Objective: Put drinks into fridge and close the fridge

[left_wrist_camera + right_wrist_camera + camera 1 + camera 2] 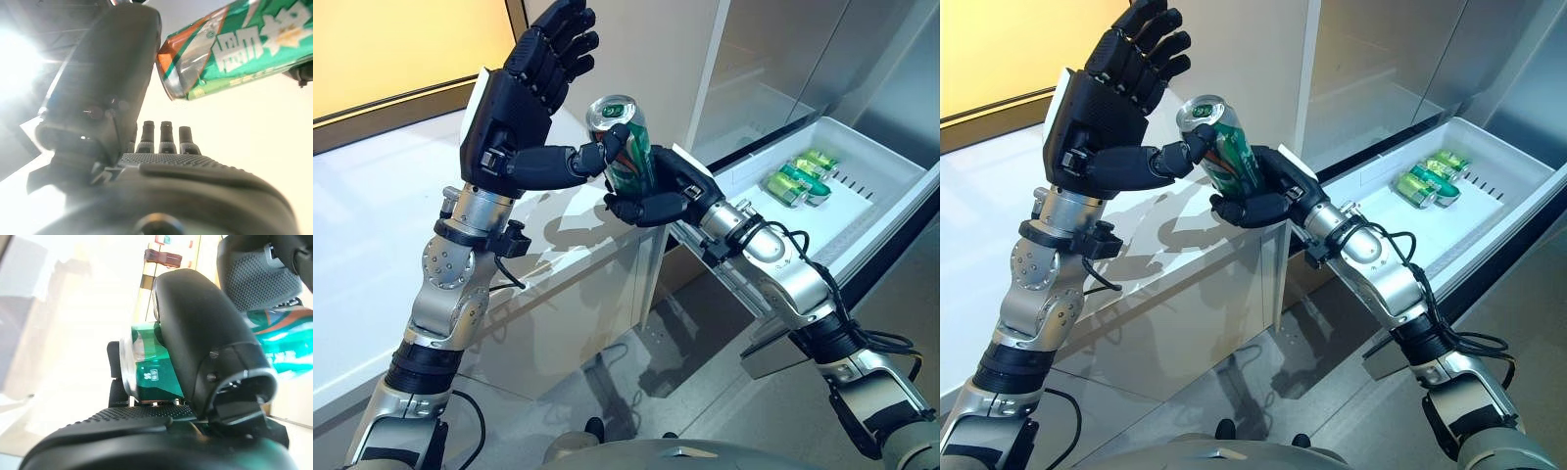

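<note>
- The right hand (656, 201) was clenched around a green can (625, 147), holding it upright and off the counter (372, 225), above the counter's edge nearest the fridge.
- The left hand (524, 93) stood with fingers straight and spread, its thumb tip touching the can's upper side; it grasped nothing.
- The fridge drawer (886, 220) stood pulled out to the right, with several green cans (798, 176) lying near its far corner.
- Judged step: carrying the can to the drawer. The left thumb would best clear first, so the can is not tipped.
- Bare room lay in the drawer's near half; the raised front rim wants clearing from above.
</note>
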